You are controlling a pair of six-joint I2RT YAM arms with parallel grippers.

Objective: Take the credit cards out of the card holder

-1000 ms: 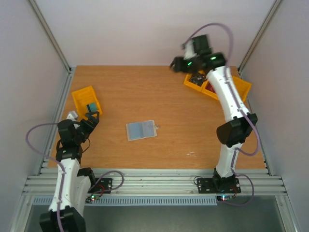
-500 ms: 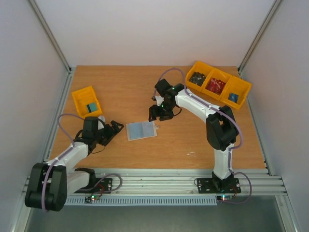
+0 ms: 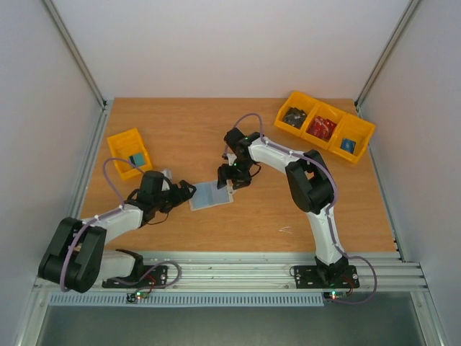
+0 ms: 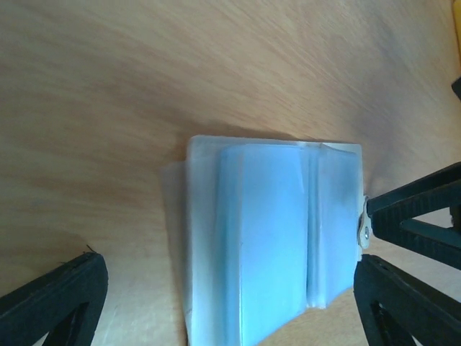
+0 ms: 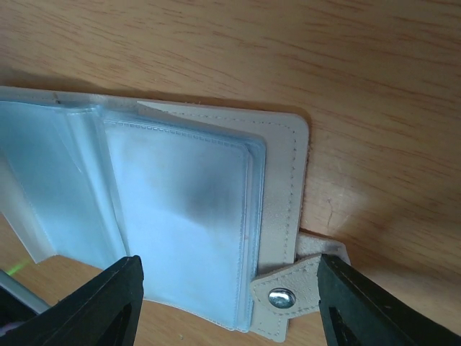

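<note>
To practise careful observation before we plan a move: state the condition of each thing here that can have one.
card holder, open flat, pockets up
snap tab, unfastened
left gripper, open, empty
right gripper, open, straddling holder's tab edge
yellow bins, holding items

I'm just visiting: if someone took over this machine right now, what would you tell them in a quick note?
Left hand: open, at the card holder, on its left side, holding nothing.
Right hand: open, over its snap tab edge, holding nothing.
Card holder: lies open on the table between both hands.
Done: nothing; no credit card out.
Left: steady the holder, pull the cards out.
</note>
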